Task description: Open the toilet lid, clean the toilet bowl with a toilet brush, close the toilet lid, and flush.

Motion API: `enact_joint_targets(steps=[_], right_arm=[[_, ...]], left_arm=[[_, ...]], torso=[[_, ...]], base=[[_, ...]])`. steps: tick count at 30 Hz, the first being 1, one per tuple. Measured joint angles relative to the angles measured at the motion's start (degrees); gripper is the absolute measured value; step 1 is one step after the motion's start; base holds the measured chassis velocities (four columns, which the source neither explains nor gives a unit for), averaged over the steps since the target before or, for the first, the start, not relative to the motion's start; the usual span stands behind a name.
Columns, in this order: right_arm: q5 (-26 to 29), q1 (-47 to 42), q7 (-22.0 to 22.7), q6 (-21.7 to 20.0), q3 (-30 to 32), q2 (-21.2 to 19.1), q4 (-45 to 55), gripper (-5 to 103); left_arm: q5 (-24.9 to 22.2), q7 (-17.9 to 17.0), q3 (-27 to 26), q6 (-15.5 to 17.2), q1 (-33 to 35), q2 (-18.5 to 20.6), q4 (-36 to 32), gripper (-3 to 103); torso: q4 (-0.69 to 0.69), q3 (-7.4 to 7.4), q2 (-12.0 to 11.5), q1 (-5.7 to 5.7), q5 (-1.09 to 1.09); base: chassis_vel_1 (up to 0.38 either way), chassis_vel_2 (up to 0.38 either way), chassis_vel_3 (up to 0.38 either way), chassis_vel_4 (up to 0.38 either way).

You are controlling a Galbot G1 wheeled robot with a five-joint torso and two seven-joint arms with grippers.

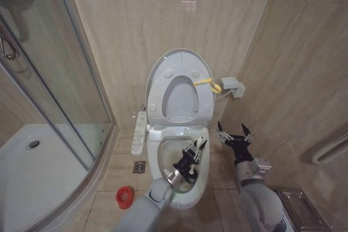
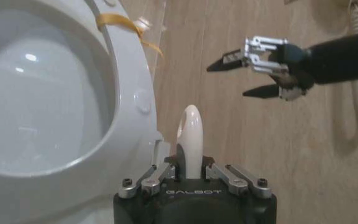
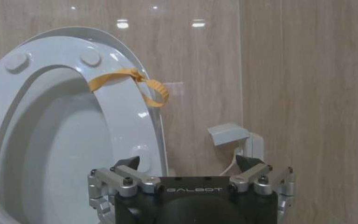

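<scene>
The toilet lid (image 1: pixel 179 97) stands raised against the back wall, with the ring seat (image 1: pixel 157 88) up in front of it and a yellow strap (image 1: pixel 206 83) on the seat's right side. Below lies the toilet bowl (image 1: pixel 158 146), stained inside. My left gripper (image 1: pixel 196 153) reaches into the bowl and is shut on the white handle of the toilet brush (image 2: pixel 190 133); its bristle head is hidden. To the right of the bowl, my right gripper (image 1: pixel 235 133) hangs open and empty, seen also from the left wrist (image 2: pixel 238 79). The right wrist view faces the raised toilet lid (image 3: pixel 48 154).
A red cup holder (image 1: pixel 125 196) sits on the floor left of the pedestal, near a floor drain (image 1: pixel 139 167). A control panel (image 1: pixel 140 131) runs along the bowl's left side. The glass shower enclosure (image 1: pixel 54 96) is at left. A wall box (image 1: pixel 234 86) and a metal fitting (image 1: pixel 296 205) are at right.
</scene>
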Motion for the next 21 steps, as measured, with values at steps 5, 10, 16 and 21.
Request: enact_joint_targets(steps=[5, 10, 16, 21], right_arm=[[0.0, 0.0, 0.0, 0.0, 0.0, 0.0, 0.0, 100], [0.0, 0.0, 0.0, 0.0, 0.0, 0.0, 0.0, 100], [0.0, 0.0, 0.0, 0.0, 0.0, 0.0, 0.0, 100], [0.0, 0.0, 0.0, 0.0, 0.0, 0.0, 0.0, 100]], left_arm=[[0.61, 1.08, -1.81, -2.0, -1.12, 0.27, 6.72, 22], [0.73, 0.91, -2.8, -1.87, -2.13, 0.95, 7.26, 22], [-0.1, -1.37, -1.34, -0.03, -2.11, 0.87, 1.1, 22], [-0.4, -1.47, 0.08, -0.02, -0.6, 0.12, 0.42, 22]], torso=[[0.0, -0.01, 0.0, 0.0, -0.02], [0.02, 0.0, 0.0, 0.0, 0.01], [0.0, 0.0, 0.0, 0.0, 0.01], [0.0, 0.0, 0.0, 0.0, 0.0]], base=[[0.0, 0.0, 0.0, 0.0], [0.0, 0.0, 0.0, 0.0], [0.0, 0.0, 0.0, 0.0], [0.0, 0.0, 0.0, 0.0]])
